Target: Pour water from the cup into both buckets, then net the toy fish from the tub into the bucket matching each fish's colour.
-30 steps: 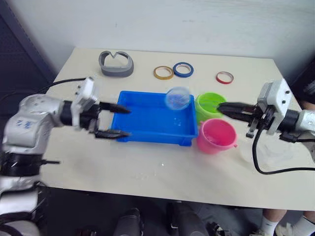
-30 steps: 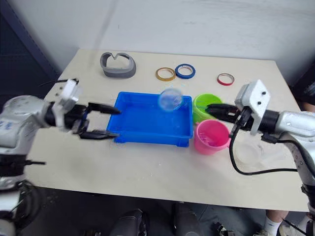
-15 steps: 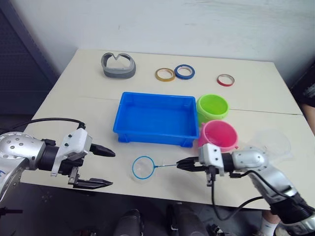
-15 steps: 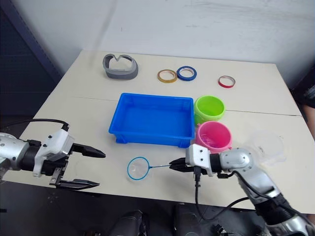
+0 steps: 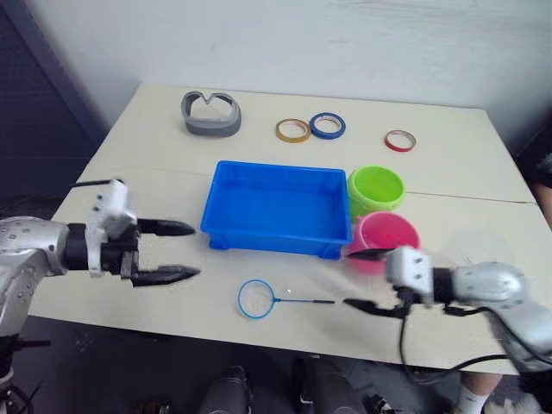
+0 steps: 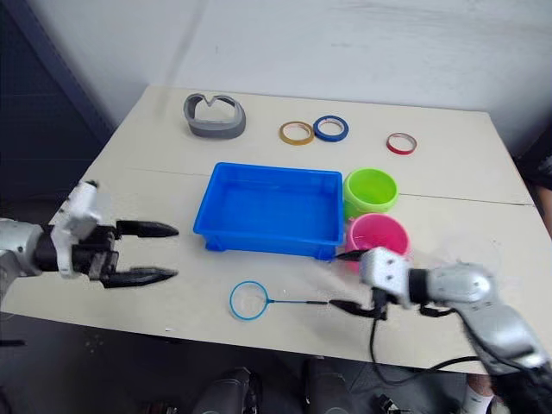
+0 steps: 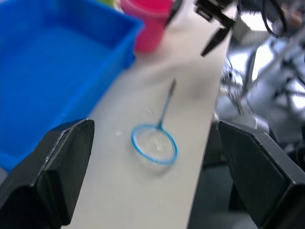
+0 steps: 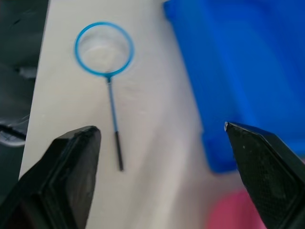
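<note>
Right gripper: low over the table's near edge, fingers spread wide, nothing held; tips just beyond the free end of the net's handle, apart from it

Left gripper: off the tub's left side, fingers wide apart, empty; well apart from the net

Net: flat on the table in front of the tub, blue hoop toward the robot's left, thin black handle running rightward, long axis roughly parallel to the near table edge; handle end pointing at the right gripper, so right arm judged the nearer and better lined up for a pickup along the stick

Tub: mid-table, beyond the net; no fish discernible inside

Green bucket: touching or just beside the tub's right end, far side

Pink bucket: just beside the tub's near right corner, directly beyond the right gripper

Cup: faint clear shape near the right table edge, beyond the right forearm; contents not discernible

Tape rings, yellow, blue, red, and a grey holder: far side of the table, well apart from the work
</note>
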You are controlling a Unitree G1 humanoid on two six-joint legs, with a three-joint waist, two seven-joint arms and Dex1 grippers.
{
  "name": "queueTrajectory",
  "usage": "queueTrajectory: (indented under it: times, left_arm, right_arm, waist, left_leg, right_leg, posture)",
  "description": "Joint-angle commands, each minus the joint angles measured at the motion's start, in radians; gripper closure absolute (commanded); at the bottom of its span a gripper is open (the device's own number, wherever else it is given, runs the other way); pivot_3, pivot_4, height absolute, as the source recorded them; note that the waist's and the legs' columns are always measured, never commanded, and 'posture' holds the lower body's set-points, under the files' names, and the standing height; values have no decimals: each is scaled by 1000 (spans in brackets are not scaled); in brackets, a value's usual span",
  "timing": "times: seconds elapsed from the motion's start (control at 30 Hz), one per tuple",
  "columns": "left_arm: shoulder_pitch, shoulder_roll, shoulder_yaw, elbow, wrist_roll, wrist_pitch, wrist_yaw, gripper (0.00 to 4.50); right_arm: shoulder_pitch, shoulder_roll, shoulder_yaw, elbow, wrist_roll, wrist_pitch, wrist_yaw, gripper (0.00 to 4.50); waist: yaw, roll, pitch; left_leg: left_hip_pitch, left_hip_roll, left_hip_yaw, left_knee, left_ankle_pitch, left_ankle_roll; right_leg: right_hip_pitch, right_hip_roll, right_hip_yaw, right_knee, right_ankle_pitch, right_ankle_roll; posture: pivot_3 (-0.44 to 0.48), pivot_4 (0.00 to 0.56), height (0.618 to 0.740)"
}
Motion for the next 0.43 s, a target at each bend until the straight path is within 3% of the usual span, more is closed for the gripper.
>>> queueTrajectory:
  times: [0.03,0.1,0.23,0.43]
  left_arm:
    - [-97,-25,16,156,12,-21,36,0]
    - [-150,-32,2,245,44,-51,45,0]
    - [-231,-45,-68,388,133,-148,21,0]
    - [-327,-97,-126,499,181,-224,-21,0]
  right_arm:
    - [157,-37,-379,-51,118,181,17,124]
    - [241,-47,-560,-16,101,245,15,124]
    - [384,-28,-781,66,29,248,21,124]
    - [464,13,-886,107,11,220,24,124]
  waist:
    - [9,1,0]
    - [15,1,0]
    - [18,0,0]
    - [16,-1,0]
  left_leg:
    - [2,0,-1,-1,0,0]
    - [3,0,-1,-1,-1,1]
    - [5,0,-1,-4,-2,4]
    - [5,0,0,-7,-2,3]
  right_leg:
    - [2,0,-1,-2,0,0]
    - [5,0,-1,-4,0,0]
    - [6,0,-1,-7,0,0]
    - [6,0,-1,-10,0,0]
  posture:
    - [0,150,740]
    - [0,150,740]
    - [0,150,740]
    - [0,150,740]
